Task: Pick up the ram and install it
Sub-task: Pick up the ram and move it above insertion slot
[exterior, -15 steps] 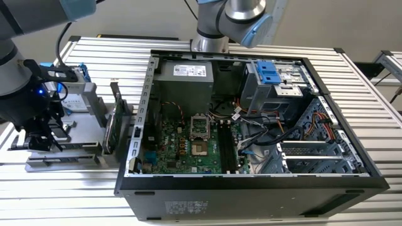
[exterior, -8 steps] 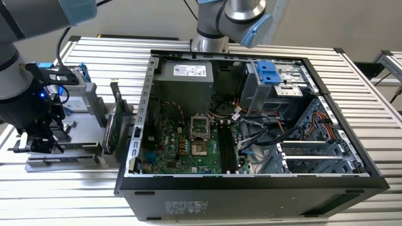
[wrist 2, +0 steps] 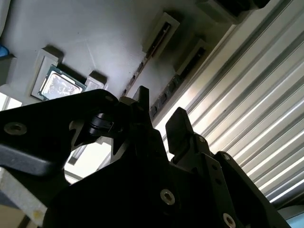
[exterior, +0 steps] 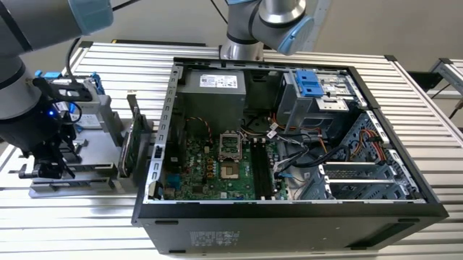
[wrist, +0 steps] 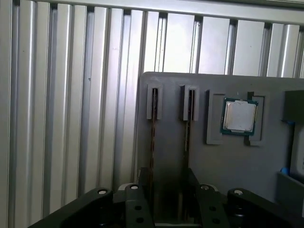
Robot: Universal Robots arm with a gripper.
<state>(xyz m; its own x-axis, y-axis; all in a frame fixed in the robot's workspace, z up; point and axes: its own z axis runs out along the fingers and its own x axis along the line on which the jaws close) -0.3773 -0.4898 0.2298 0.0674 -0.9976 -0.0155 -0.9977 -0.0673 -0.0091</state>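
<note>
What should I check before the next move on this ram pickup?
1. Fingers open, nothing between them: ok.
2. Gripper above the gray tray: ok.
3. Ram and a second stick stand on edge in tray slots: ok.
4. Fingers centred on one stick: cannot tell.
5. Computer case open, memory slots exposed: ok.
</note>
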